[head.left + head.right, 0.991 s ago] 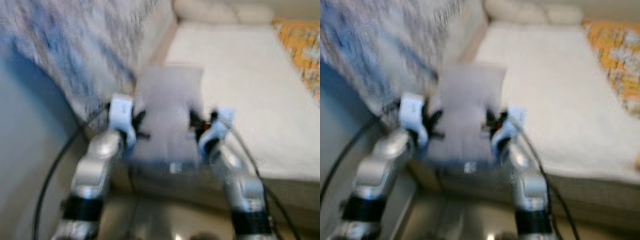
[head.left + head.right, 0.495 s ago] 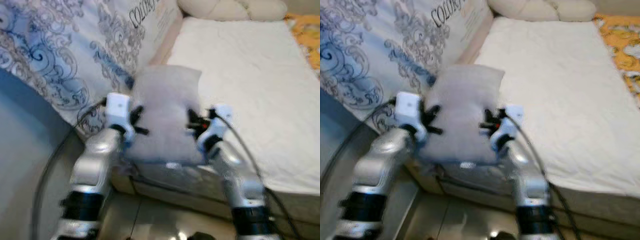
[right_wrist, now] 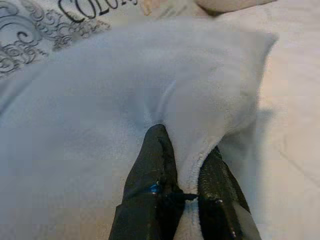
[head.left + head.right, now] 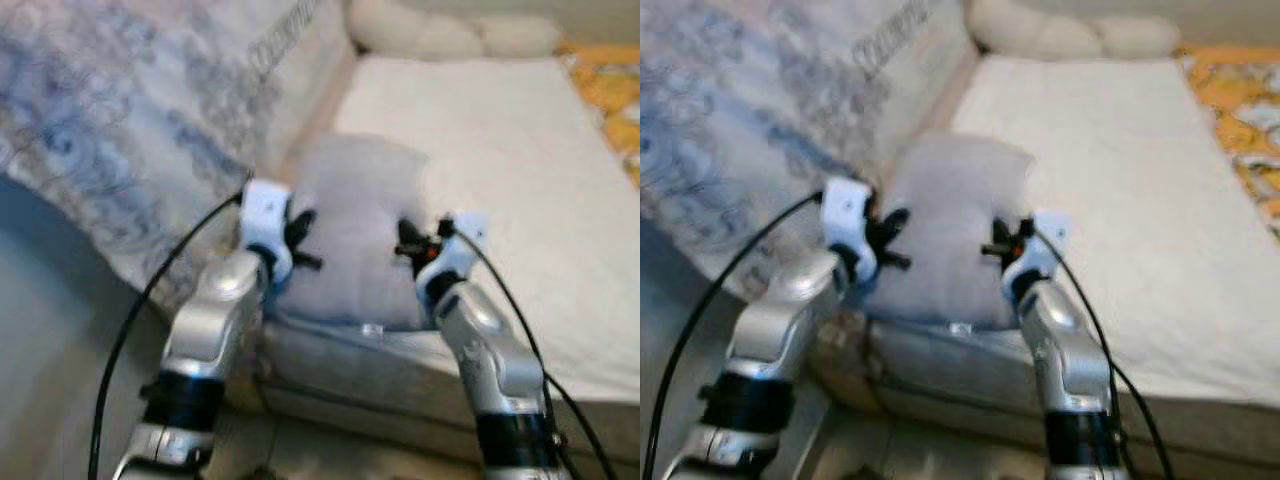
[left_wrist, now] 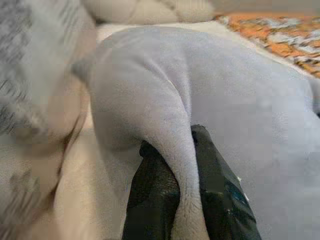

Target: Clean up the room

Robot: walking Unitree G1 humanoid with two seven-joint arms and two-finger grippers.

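The grey pillow (image 4: 355,245) now sits higher and further in over the bed (image 4: 520,180) than half a second ago, with the view shifted and blurred again. The left hand (image 5: 172,200) is pinched shut on the pillow's left edge, the right hand (image 3: 182,200) clamped on its right edge. A patterned blue-and-white duvet (image 4: 120,130) lies heaped left of the pillow, cream cushions (image 4: 450,35) beyond it, an orange cloth (image 4: 605,85) far right.
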